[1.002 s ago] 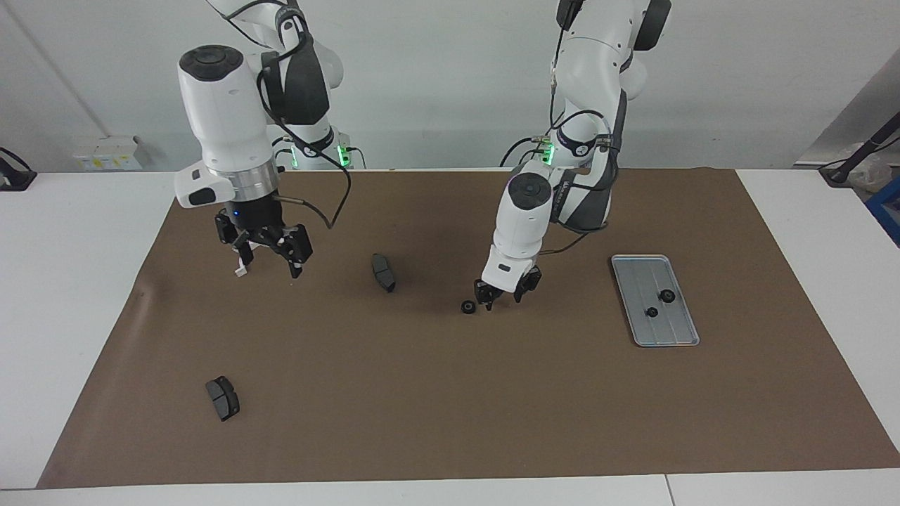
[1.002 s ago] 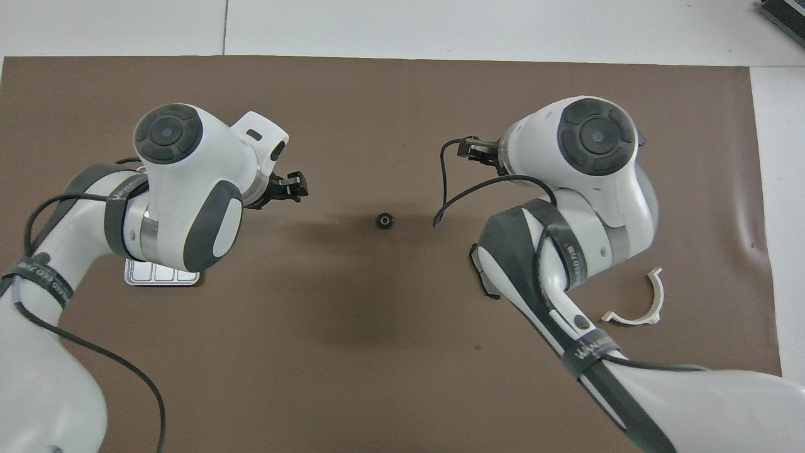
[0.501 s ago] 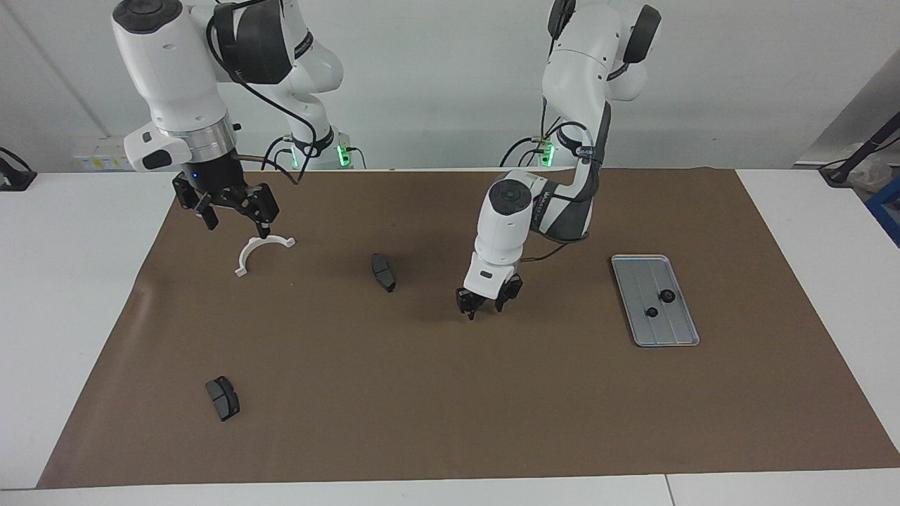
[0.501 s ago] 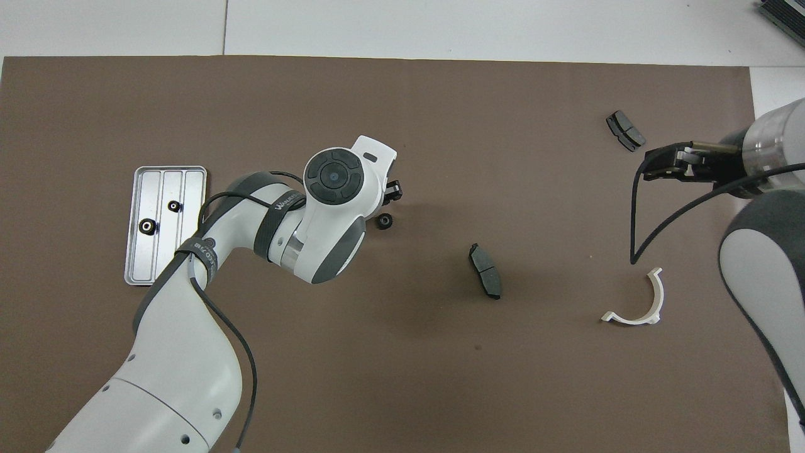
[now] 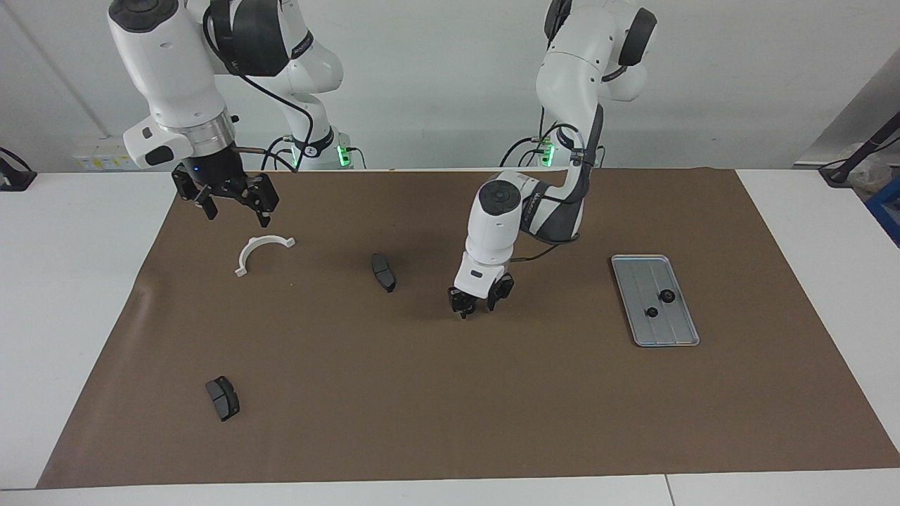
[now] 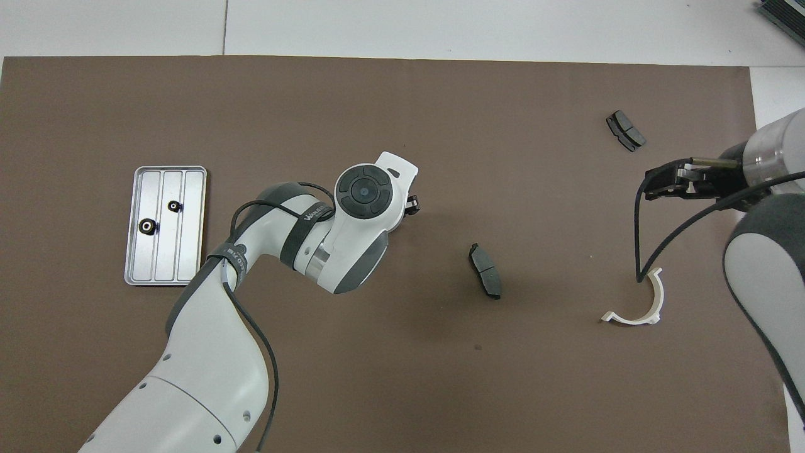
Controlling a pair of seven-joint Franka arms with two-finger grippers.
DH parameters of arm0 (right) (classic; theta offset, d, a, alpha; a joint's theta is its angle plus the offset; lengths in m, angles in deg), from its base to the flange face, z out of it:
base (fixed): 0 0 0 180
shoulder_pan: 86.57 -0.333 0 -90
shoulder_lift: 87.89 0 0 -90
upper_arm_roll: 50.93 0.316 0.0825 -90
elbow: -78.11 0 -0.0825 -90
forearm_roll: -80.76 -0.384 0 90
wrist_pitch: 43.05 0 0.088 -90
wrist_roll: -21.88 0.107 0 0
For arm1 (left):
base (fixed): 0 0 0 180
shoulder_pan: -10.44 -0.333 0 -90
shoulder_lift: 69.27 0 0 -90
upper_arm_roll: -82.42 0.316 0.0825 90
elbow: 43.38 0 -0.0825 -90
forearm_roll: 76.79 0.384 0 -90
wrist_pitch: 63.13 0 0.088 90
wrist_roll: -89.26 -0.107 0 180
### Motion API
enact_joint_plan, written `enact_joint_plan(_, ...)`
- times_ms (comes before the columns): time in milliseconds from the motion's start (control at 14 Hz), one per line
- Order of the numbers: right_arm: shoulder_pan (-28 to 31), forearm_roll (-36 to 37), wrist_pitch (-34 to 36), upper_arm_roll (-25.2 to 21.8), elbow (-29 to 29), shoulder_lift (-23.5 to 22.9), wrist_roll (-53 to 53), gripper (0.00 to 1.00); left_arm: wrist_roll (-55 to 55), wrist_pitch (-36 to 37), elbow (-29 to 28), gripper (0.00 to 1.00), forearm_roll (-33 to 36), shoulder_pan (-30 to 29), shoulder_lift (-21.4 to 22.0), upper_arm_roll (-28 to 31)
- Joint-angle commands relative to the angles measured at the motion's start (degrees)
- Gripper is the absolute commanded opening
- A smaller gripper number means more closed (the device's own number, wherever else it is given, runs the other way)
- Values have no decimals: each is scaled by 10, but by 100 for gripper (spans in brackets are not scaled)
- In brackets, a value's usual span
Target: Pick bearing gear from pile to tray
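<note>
Down at the brown mat, between the grey pad (image 5: 383,272) and the tray (image 5: 685,337), the left gripper (image 5: 472,307) sits where a loose gear would be; whether its fingers grip anything cannot be told, the gear being hidden. A slanted pinch might squirt it aside. Two gears (image 5: 666,296) already lie in the tray. The right gripper (image 5: 235,208) waits, jaws spread and empty, high over the mat between the white half-ring bracket (image 5: 261,251) and another pad.

A white table (image 5: 77,295) carries a brown mat (image 5: 436,393). On the mat, at three o'clock in the facing view, lies a metal tray (image 5: 673,336). A dark pad (image 5: 383,272) sits near the centre, another pad (image 5: 222,398) at seven o'clock, and a white half-ring (image 5: 261,251) at ten o'clock.
</note>
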Motion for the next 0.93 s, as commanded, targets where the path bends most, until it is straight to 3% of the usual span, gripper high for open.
enact_joint_plan(0, 4, -8, 8, 3, 5, 8, -18, 100, 6, 6, 9, 57, 10, 7, -6, 7)
enact_joint_plan(573, 2, -13, 11, 4, 6, 9, -17, 100, -3, 11, 9, 5, 10, 6, -1, 6)
enact_joint_plan(859, 2, -12, 12, 4, 6, 9, -17, 100, -17, 37, 22, 3, 7, -18, 18, 11)
